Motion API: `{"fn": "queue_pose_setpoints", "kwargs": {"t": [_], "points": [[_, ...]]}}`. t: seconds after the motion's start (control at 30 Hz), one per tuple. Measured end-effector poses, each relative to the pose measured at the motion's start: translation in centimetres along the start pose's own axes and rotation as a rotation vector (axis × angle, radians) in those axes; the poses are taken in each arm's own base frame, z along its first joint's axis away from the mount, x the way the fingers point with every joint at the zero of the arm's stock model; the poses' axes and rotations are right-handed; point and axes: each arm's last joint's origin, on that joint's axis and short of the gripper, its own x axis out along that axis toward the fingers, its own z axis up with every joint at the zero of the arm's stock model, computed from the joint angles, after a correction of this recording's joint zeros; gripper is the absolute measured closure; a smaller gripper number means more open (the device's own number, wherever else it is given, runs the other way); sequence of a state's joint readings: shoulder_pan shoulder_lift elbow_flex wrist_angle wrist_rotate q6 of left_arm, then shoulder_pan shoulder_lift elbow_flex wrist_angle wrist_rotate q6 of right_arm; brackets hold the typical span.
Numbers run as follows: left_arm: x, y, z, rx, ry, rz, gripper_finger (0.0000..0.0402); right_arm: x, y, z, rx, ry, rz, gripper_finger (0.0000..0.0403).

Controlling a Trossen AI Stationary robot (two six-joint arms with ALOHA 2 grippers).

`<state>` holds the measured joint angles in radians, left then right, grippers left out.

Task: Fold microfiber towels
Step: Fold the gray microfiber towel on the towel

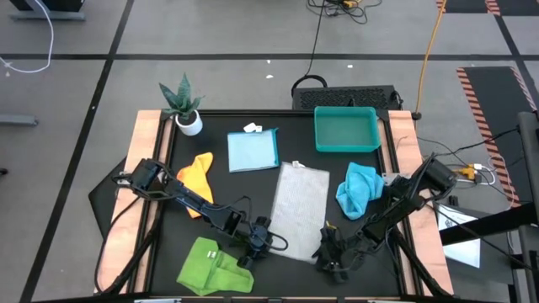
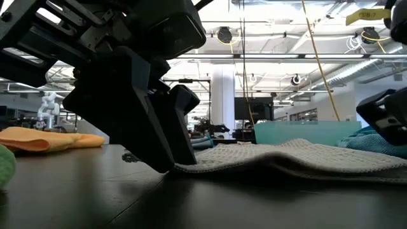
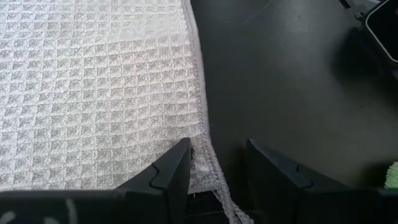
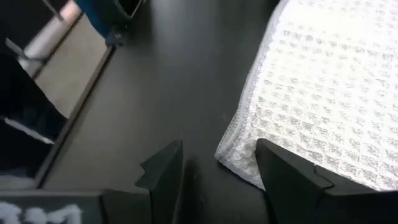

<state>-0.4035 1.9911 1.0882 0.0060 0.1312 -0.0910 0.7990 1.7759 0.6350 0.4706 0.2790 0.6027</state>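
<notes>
A white-grey waffle-weave towel (image 1: 301, 200) lies spread flat in the middle of the black table. My left gripper (image 1: 271, 244) is at its near left corner. It is open, slanting down, and the corner's hem (image 3: 210, 163) lies in the gap between its fingers. My right gripper (image 1: 330, 252) is at the near right corner (image 4: 239, 155). It is also open, with one finger over the cloth and the other over bare table. The low view shows the left gripper (image 2: 159, 152) down at the towel's edge (image 2: 191, 166). My left gripper stands astride the towel's near left corner, slanting down from the near left. One finger (image 3: 171, 171) lies over the cloth just inside the hem and the other (image 3: 273, 171) over bare table. The hem lies loose in the gap, flat and unpinched. Of my right gripper, I cannot tell whether it touches the towel.
A yellow-orange towel (image 1: 198, 172) lies at the left. A folded light blue towel (image 1: 253, 151) lies at the back and a crumpled turquoise towel (image 1: 358, 189) at the right. A lime green towel (image 1: 215, 268) is at the near left. A teal tray (image 1: 345, 128) and a potted plant (image 1: 184, 105) stand at the far edge.
</notes>
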Motion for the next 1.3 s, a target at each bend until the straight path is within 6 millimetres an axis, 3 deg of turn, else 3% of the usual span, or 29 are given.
{"fn": "queue_pose_setpoints", "kwargs": {"t": [0.33, 0.47, 0.8, 1.03, 1.3], "points": [[1.3, 0.4, -1.0, -0.026, 0.047, 0.005, 0.0244, -0.1, -0.2, -0.9, -0.017, 0.063, -0.046, 0.0344], [1.5, 0.3, -1.1, -0.020, 0.047, 0.040, 0.0269, -0.1, -0.2, -0.9, -0.006, 0.060, -0.044, 0.0394], [1.7, 0.7, -1.3, -0.044, 0.054, 0.074, 0.0391, -0.1, 0.1, -0.5, 0.068, 0.011, -0.022, 0.0399], [1.3, 0.6, -0.8, -0.079, 0.022, 0.019, 0.0397, -1.1, 0.4, 0.4, 0.156, -0.016, 0.012, 0.0401], [-1.3, -0.6, 0.7, -0.143, -0.032, -0.007, 0.0399, -3.0, 1.0, 2.5, 0.329, -0.117, 0.072, 0.0402]]}}
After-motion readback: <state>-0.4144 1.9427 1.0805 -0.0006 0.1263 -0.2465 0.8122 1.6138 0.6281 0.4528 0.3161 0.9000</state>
